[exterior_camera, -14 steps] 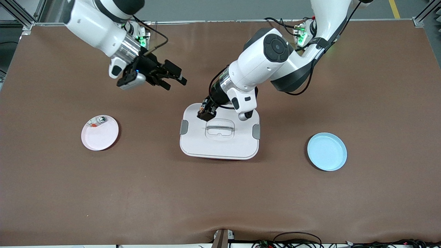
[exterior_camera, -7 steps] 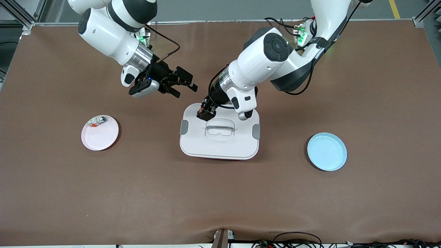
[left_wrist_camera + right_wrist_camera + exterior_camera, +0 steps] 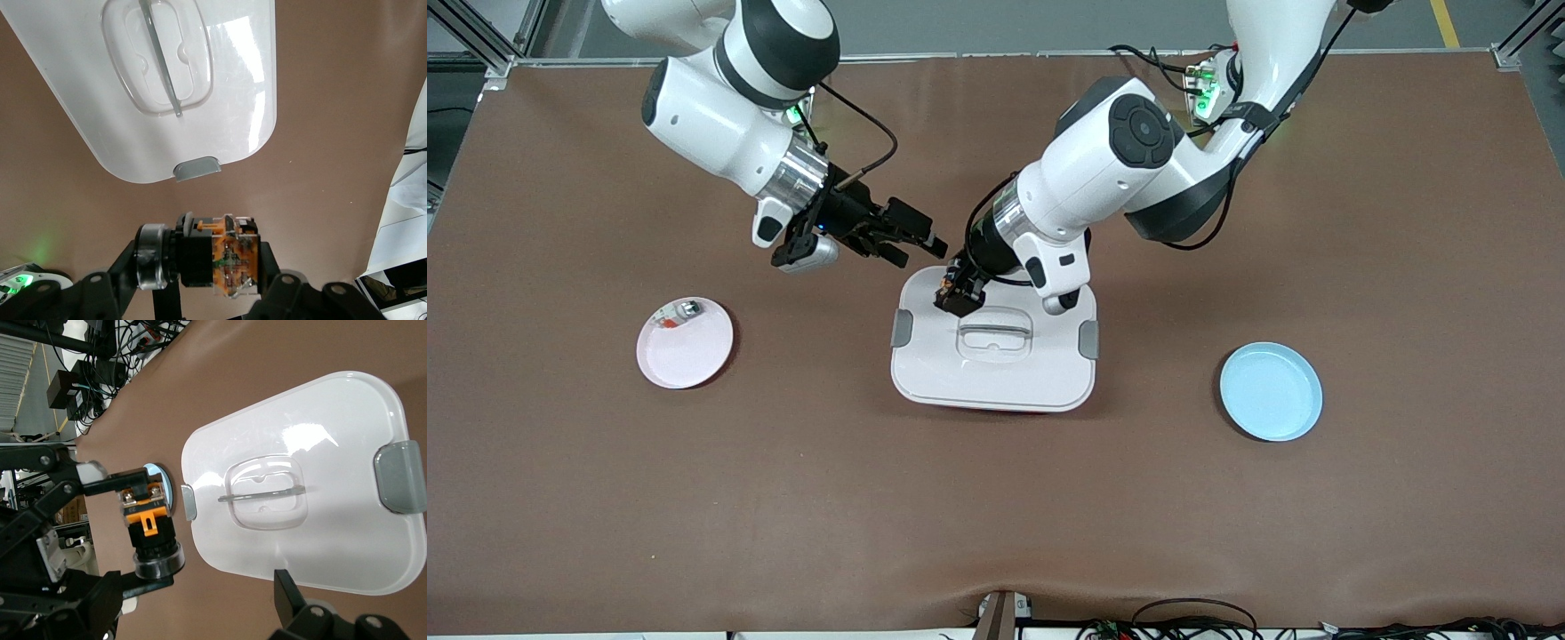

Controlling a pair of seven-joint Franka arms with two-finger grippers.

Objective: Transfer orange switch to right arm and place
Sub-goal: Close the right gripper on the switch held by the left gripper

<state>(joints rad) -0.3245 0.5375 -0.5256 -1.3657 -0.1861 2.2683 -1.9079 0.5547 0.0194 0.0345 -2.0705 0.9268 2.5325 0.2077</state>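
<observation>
Left gripper (image 3: 951, 298) fingers (image 3: 167, 293) clamped on the orange switch (image 3: 217, 257), held in the air over the white lidded box (image 3: 996, 356), at its edge toward the arm bases. Right gripper (image 3: 920, 244) fingers (image 3: 898, 256) spread wide, empty, over the desk (image 3: 996, 498) just beside the switch. Pink plate (image 3: 689, 351) with a small part sits toward the right arm's end, blue plate (image 3: 1272, 391) toward the left arm's end.

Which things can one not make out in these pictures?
- Contents of the white lidded box: its closed lid covers them in every view.
- Small parts on the pink plate: too small in the front view.
- Orange switch: front view shows only a speck at the shut left gripper.
- Right gripper, open: its fingers are cut off by the right wrist view's edge.
</observation>
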